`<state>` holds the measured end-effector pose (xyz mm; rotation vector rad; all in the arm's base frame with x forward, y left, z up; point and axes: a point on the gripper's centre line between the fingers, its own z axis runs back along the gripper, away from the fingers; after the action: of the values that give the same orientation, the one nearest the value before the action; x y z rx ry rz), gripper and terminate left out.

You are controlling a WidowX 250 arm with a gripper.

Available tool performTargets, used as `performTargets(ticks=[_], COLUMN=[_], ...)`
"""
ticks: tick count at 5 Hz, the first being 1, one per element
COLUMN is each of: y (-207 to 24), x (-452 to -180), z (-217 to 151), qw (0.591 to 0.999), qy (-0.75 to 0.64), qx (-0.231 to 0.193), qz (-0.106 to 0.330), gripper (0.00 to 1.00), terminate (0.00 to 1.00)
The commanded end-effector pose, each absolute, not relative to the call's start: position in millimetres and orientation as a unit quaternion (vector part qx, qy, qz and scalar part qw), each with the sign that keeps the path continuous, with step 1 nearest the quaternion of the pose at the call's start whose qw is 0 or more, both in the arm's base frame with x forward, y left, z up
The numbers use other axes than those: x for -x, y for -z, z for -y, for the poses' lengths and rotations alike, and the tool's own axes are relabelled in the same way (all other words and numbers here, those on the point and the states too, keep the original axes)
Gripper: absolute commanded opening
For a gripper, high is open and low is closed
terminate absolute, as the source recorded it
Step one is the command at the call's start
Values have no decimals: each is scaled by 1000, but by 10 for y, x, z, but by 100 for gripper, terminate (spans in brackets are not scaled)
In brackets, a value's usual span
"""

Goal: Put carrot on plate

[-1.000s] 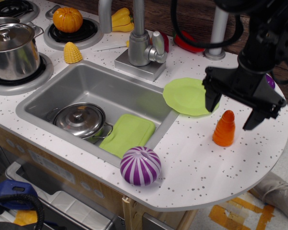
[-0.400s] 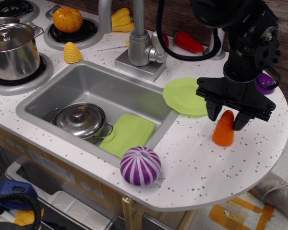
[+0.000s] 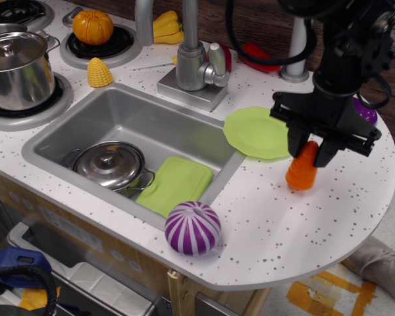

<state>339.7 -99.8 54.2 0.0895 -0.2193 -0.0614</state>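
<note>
The carrot (image 3: 301, 171), a stubby bright-orange ridged cone, is at the right of the counter, tilted and seemingly just off the surface. My black gripper (image 3: 311, 154) comes down from above and is shut on the carrot's upper part, one finger on each side. The lime-green round plate (image 3: 253, 131) lies flat on the counter just to the left of the carrot, next to the sink's right edge. Nothing lies on the plate. The gripper's body overlaps the plate's right rim.
A purple striped ball (image 3: 193, 228) sits near the front edge. The sink (image 3: 128, 115) holds a lidded pot (image 3: 110, 164) and a green cutting board. The faucet (image 3: 194, 59) stands behind it. Corn (image 3: 99, 72), a pumpkin (image 3: 93, 26) and a steel pot (image 3: 16, 69) are at the left.
The gripper came down over the carrot, shut on it, and now the carrot is tilted and shifted slightly up and to the left, toward the plate.
</note>
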Motion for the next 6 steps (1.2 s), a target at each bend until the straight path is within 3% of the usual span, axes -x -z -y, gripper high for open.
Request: performTargets(ticks=[1, 2, 3, 6], y=[-986, -912, -842, -698], x=[-3707, -3927, -4125, -4105], z=[686, 482, 339, 265], qw=[984, 975, 971, 974], qy=[79, 108, 132, 125], qx=[-69, -83, -72, -58], qz=[146, 173, 184, 181], gripper=[0, 0, 0, 0], terminate=[0, 0, 0, 0])
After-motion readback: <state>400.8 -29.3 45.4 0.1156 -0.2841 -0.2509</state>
